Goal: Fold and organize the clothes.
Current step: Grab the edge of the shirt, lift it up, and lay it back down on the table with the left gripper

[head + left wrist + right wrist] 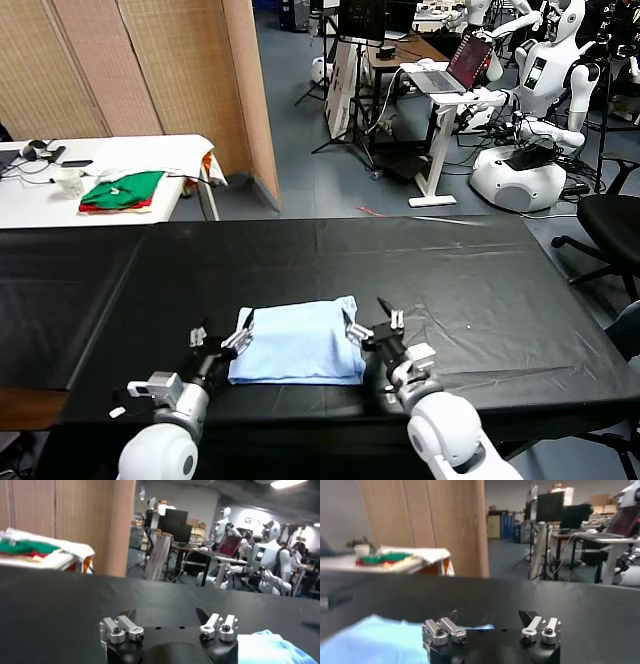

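Note:
The clothes are one pale sky-blue T-shirt [298,343], lying folded into a flat rectangle near the front edge of the black table [460,270]. My left gripper [222,333] is in the air by the shirt's left edge, open with nothing between its fingers. My right gripper [371,318] is moving in the air by the shirt's right edge, also open and empty. In the left wrist view the left gripper [166,615] has its jaws wide over bare black cloth, with the T-shirt [267,647] off to one side. In the right wrist view the T-shirt [375,640] lies beside the right gripper [489,616].
A white side table [180,150] at the back left carries folded green and red garments [122,190] and small items. A wooden partition [150,70] stands behind it. Other robots [535,110], desks and an office chair [615,215] stand beyond the table's far right.

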You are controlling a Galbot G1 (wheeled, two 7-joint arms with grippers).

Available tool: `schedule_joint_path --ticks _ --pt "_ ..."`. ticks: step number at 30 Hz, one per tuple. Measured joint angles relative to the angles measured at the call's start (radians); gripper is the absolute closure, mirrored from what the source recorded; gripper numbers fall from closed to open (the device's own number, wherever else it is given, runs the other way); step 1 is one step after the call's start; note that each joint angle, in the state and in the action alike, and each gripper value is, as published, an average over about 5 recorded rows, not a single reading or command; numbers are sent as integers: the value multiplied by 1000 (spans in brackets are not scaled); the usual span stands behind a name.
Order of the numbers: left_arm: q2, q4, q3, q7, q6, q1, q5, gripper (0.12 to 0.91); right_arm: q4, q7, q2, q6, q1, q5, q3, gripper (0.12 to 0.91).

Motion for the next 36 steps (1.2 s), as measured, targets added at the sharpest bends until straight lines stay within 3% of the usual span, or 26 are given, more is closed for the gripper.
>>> schedule_joint_path --ticks 8,14,20,29,33,36 --pt "-32 44 -8 13 -20 19 -65 123 84 0 -13 -11 -58 36 97 118" --pt "-41 52 -7 18 -20 32 -109 125 97 0 -12 -12 -65 35 113 118" --pt "-46 64 -6 26 -14 35 -167 176 102 -1 -9 -12 -69 35 119 118" --pt "-49 69 -13 28 22 25 -309 226 105 -1 -3 -10 -75 31 125 118" --pt "-49 68 -15 24 31 23 -346 309 106 -2 5 -8 -78 25 125 118" --pt "-48 68 -18 16 38 23 -366 463 106 -2 8 -5 -81 17 124 118"
